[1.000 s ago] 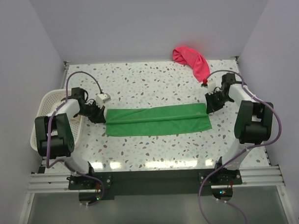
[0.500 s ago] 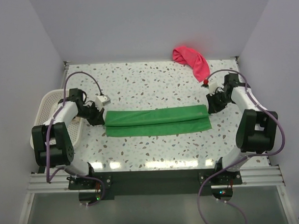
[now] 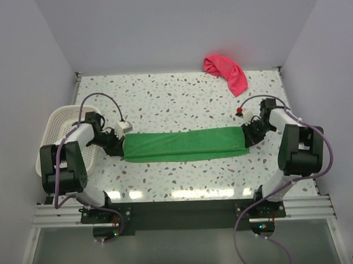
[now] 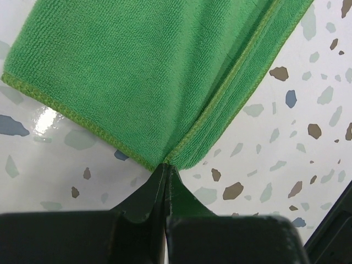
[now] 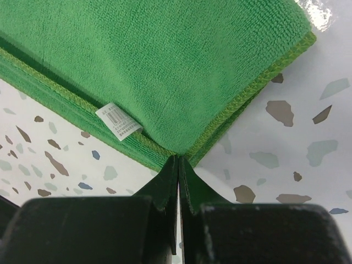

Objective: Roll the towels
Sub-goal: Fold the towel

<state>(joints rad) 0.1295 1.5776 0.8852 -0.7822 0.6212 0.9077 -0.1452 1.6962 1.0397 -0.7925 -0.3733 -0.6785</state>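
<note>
The green towel (image 3: 185,145) lies flat on the speckled table (image 3: 181,97) in the near half of the work area. It forms a long, narrow strip that runs left to right between the two arms.

The left gripper (image 3: 121,146) is at the left end of the strip. In the left wrist view its jaws are pressed together on a corner of the cloth, where two hemmed edges meet at the fingertips. More than one layer of cloth shows at this corner.

The right gripper (image 3: 246,139) is at the right end of the strip. In the right wrist view its jaws are likewise pressed together, pinching a corner of the stacked layers. A small white label (image 5: 118,122) is sewn to the hem just beside this corner.

The white mesh basket (image 3: 57,126) stands at the left edge of the table, just beside the left arm.

The pink-red towel (image 3: 225,71) lies crumpled at the far edge of the table, right of centre, well apart from both grippers and from the green strip.
</note>
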